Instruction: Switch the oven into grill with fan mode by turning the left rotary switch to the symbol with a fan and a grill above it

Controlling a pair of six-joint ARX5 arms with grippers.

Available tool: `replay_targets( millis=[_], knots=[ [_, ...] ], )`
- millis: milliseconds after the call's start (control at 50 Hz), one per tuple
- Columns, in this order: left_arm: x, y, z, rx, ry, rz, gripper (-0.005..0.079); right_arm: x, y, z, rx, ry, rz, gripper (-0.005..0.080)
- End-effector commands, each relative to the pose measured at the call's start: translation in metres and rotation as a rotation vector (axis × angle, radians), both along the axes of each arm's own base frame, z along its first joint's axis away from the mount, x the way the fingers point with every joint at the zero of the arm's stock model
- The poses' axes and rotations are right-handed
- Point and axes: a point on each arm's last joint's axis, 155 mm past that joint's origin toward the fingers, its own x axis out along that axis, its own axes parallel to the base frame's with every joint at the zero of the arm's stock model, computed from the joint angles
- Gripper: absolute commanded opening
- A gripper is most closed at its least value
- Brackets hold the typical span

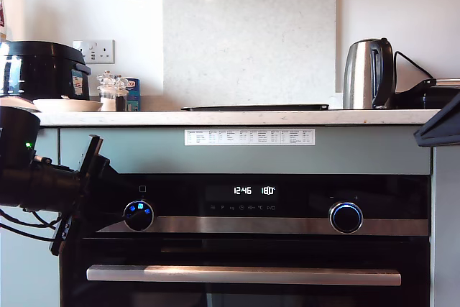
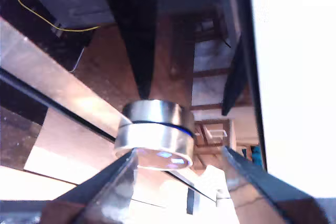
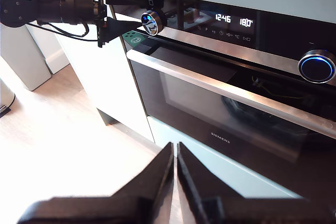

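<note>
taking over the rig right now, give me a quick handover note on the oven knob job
My first claw: open, fingers on either side of the small round black chrome-rimmed left rotary switch. A gap shows at one finger, so it is not clamped.
My second claw: shut, empty, hanging clear of the black glass-fronted built-in oven.
The oven's white digital display is lit, reading 12:46 and 180.
Done: first claw lined up on the switch. The switch's icons are too small to tell the current mode.
Left: close on the switch, turn it to the fan-with-grill symbol, check, release.
</note>
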Motion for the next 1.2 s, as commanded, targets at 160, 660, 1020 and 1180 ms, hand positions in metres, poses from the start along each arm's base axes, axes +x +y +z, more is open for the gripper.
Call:
replay_targets(
  millis=[160, 660, 1020, 1180],
  knots=[
    [0.029, 0.043, 0.034, 0.035, -0.146, 0.06, 0.0467, -0.002, 0.0, -0.006, -0.013, 0.016, 0.003, -0.0012],
    [0.007, 0.025, 0.008, 0.083, -0.084, -0.094, 0.0437, -0.002, -0.001, -0.007, -0.018, 0.021, 0.003, -0.0012],
    [-0.022, 0.004, -0.021, 0.128, -0.005, -0.25, 0.0336, -0.002, -0.001, -0.007, -0.018, 0.021, 0.003, -0.0012],
    [-0.028, 0.009, -0.022, 0.158, -0.014, -0.283, 0.0051, -0.002, -0.001, -0.007, -0.018, 0.02, 0.003, -0.0012]
  ],
)
